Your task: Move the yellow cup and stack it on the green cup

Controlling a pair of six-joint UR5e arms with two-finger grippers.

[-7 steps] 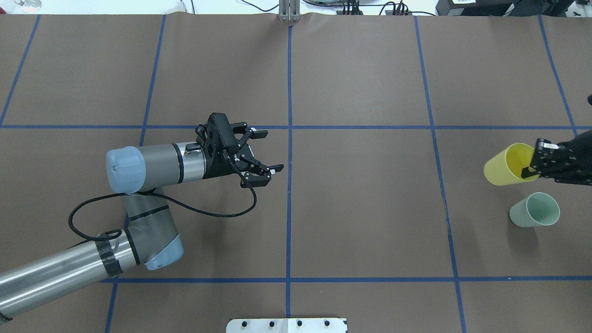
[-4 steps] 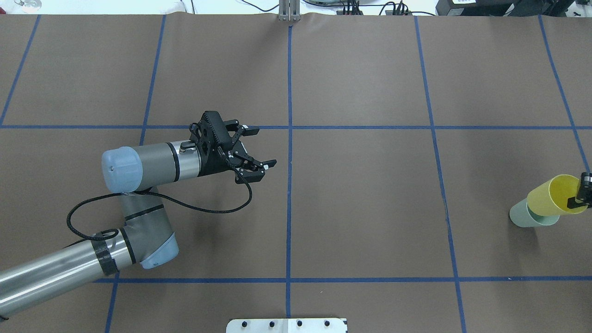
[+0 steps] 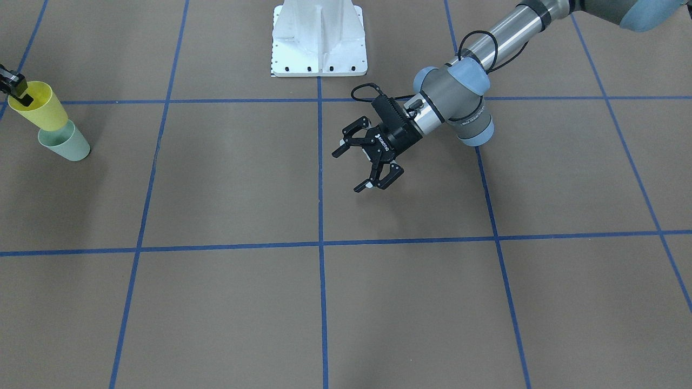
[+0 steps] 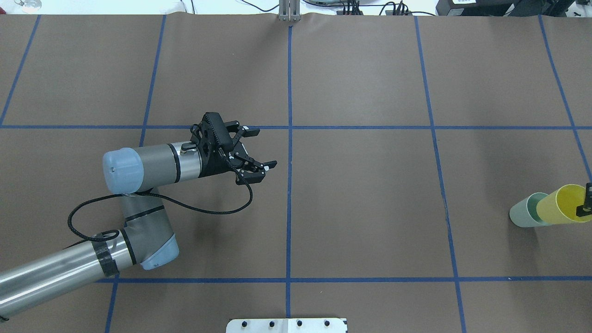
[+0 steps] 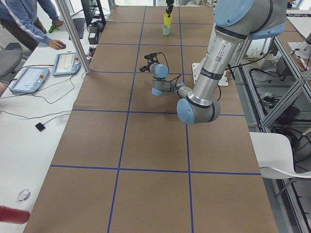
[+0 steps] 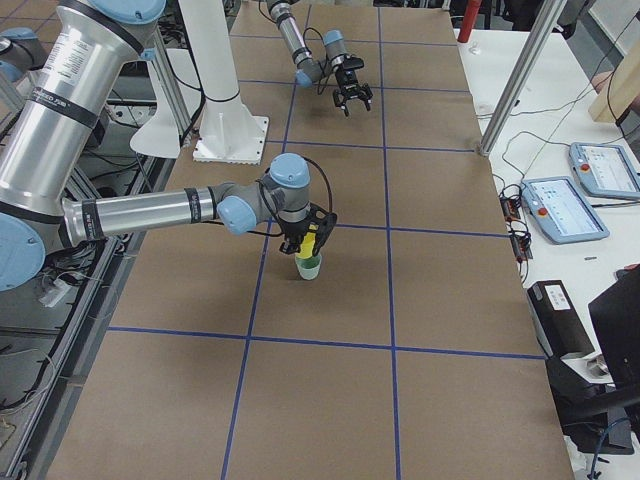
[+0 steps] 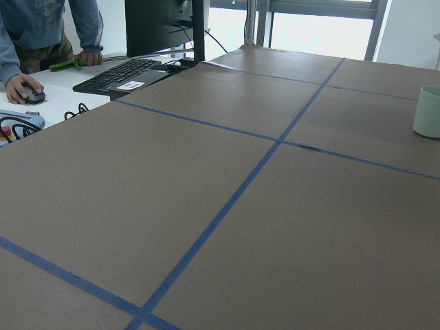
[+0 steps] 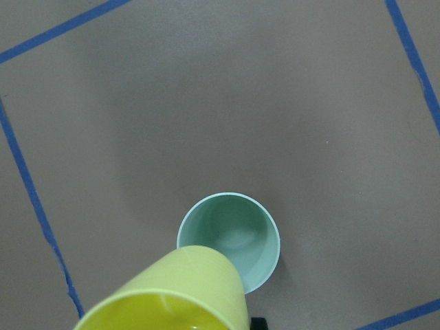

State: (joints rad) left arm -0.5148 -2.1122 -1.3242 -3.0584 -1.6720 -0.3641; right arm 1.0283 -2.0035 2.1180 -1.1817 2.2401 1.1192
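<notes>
Across the table from the robot, what's in the right gripper (image 3: pixel 18 92)?

It is clamped on the rim of the small lemon-yellow tapered plastic cup (image 3: pixel 40 108), which hangs tilted just above the pale mint-green plastic cup (image 3: pixel 69 145).

Overhead?

Yellow's mouth leans right of green. The left gripper (image 4: pixel 264 147) gapes empty, well apart.

Right wrist?

Yellow's base overlaps only green's near rim. I'd say it needs straightening and centring.

Yellow cup (image 4: pixel 560 206): bright lemon, plain, tapered, mouth up. At the far right edge of the overhead frame, tilted and off the table. The right gripper (image 3: pixel 19 92) pinches its rim, one finger inside the wall.

Green cup (image 4: pixel 521 215): pale mint, matte, same size, upright on the table, just left of the yellow one.

Right wrist view: the yellow base overlaps the lower-left of the green rim. Not seated; whether they touch cannot be told.
</notes>
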